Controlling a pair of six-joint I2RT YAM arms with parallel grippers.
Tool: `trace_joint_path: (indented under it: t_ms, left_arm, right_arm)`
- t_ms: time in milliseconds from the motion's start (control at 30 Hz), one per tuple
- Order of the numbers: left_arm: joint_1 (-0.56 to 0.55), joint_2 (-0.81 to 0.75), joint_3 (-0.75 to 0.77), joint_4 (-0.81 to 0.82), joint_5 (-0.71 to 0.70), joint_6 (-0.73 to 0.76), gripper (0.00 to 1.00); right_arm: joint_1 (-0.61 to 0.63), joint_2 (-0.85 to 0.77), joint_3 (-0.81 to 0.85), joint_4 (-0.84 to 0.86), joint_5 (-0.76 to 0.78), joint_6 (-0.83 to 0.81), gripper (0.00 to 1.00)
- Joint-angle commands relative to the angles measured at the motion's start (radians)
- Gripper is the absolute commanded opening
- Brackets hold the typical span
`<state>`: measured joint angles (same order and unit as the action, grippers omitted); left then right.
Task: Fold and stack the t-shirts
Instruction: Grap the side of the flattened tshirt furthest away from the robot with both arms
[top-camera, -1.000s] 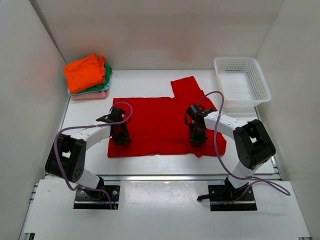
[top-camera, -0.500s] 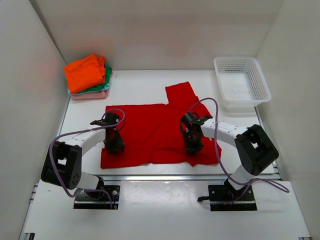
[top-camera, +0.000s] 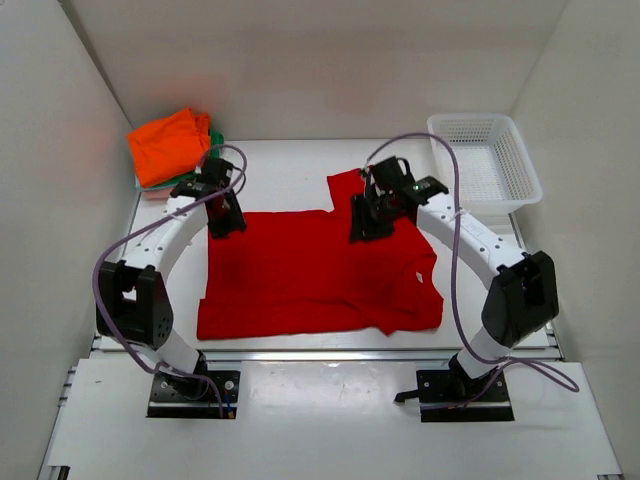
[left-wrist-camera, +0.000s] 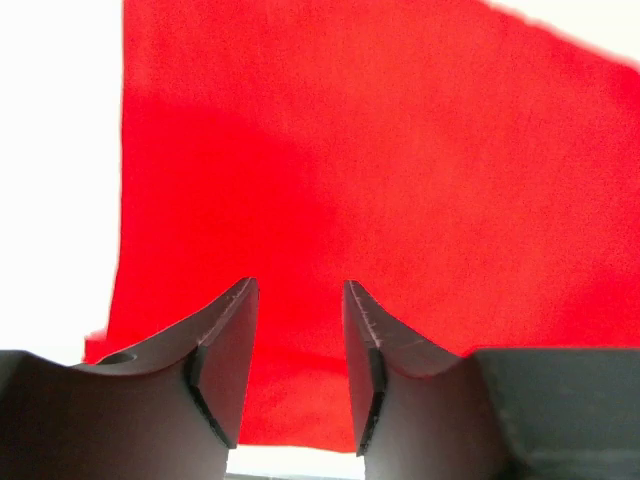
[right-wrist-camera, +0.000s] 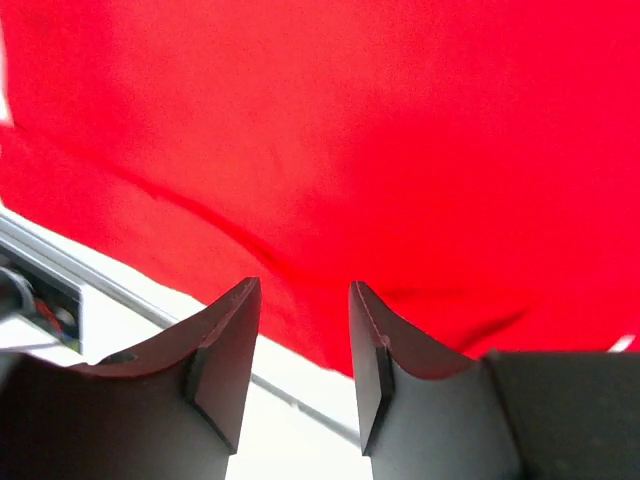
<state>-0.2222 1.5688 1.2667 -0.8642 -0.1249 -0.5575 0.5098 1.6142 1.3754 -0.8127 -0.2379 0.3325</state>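
A bright red t-shirt lies spread flat across the middle of the table, with one sleeve sticking out at its far edge. My left gripper hovers over the shirt's far left corner. It is open, with only red cloth below its empty gap. My right gripper hangs beside the sleeve at the far edge. It is open too, above the cloth and holding nothing. Folded orange, green and pale pink t-shirts are stacked at the far left.
A white mesh basket stands at the far right. White walls close in the left, far and right sides. A metal rail runs along the table's near edge, just below the shirt's hem.
Both grippers first dragged the red shirt's near edge toward me and leftward. They have since let go and swung to its far edge. The right jaws have widened.
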Motion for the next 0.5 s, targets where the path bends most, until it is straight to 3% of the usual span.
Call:
trace_joint_path:
  t_ms: [0,67,100,233,467]
  left_arm:
    - [0.105,0.078,0.080,0.007,-0.042,0.065,0.46]
    - [0.153,0.176,0.105,0.043,-0.009,0.091,0.34]
    - [0.182,0.228,0.131,0.065,0.004,0.100,0.33]
    - [0.216,0.355,0.238,0.109,-0.031,0.131,0.45]
    - [0.257,0.506,0.401,0.119,-0.071,0.176,0.52]
  right_arm:
    - [-0.080,0.155,0.173,0.032,-0.014,-0.044,0.38]
    - [-0.126,0.266,0.308,0.009,-0.021,-0.049,0.38]
    - [-0.143,0.318,0.389,0.001,-0.006,-0.056,0.39]
    - [-0.197,0.452,0.554,-0.023,-0.011,-0.084,0.39]
    - [-0.261,0.484,0.536,-0.002,-0.029,-0.075,0.39]
